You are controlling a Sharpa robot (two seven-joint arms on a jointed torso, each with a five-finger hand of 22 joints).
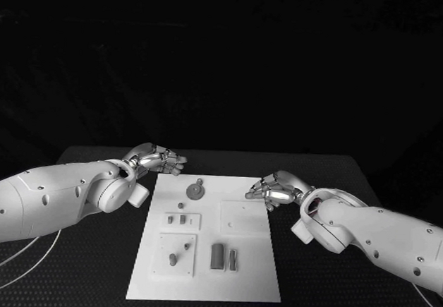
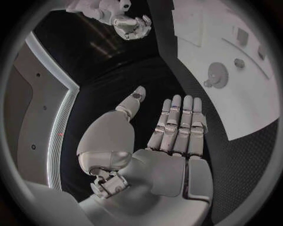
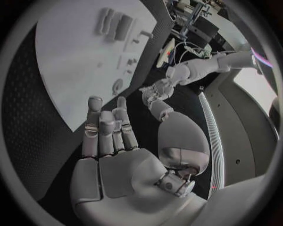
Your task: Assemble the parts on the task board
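The white task board (image 1: 249,269) lies in the middle of the black table. A round gear-like part (image 1: 195,190) sits near its far edge, two small pieces (image 1: 180,220) lie below it, and two grey bars (image 1: 225,257) lie nearer to me. My left hand (image 1: 158,159) hovers over the table just off the board's far left corner. In the left wrist view the left hand (image 2: 165,132) has straight fingers and holds nothing. My right hand (image 1: 272,188) is at the board's far right edge. The right hand (image 3: 112,141) is partly curled and empty.
A raised square plate (image 1: 240,217) and a plate with pegs (image 1: 177,253) sit on the board. Cables (image 1: 10,266) trail over the table under my left arm. Black tabletop lies on both sides of the board.
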